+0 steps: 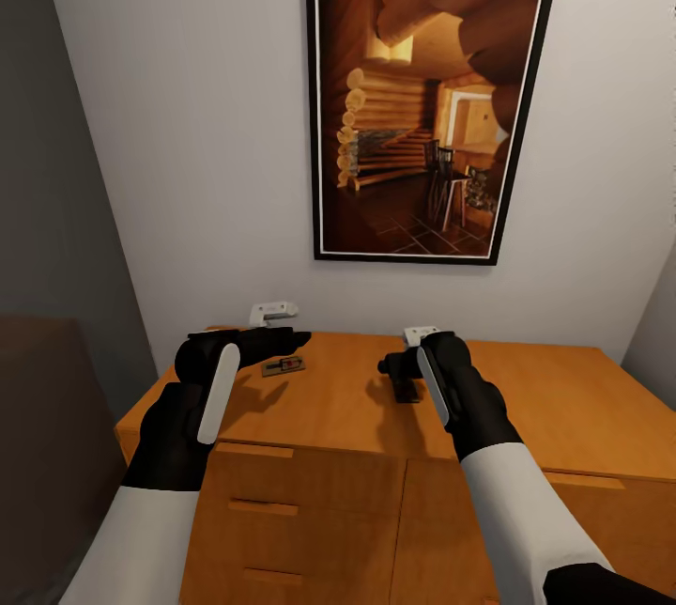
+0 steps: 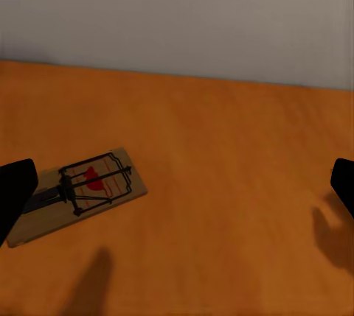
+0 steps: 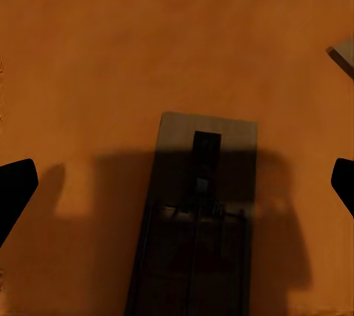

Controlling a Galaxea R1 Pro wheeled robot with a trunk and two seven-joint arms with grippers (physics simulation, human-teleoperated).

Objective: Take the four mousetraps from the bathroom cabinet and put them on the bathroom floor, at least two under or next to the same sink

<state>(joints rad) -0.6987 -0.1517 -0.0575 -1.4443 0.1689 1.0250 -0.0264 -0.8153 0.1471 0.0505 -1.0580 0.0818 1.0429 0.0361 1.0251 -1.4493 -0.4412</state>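
On the cabinet (image 1: 526,398) top: we see one mousetrap (image 1: 284,365) lying flat near the wall.
Left pincer (image 1: 282,339): wide open, empty, just beside that mousetrap.
Right pincer (image 1: 399,370): wide open, empty, directly above a second mousetrap (image 3: 199,220).

Matt wooden cabinet (image 1: 526,408); wood-and-wire mousetrap (image 2: 81,192).
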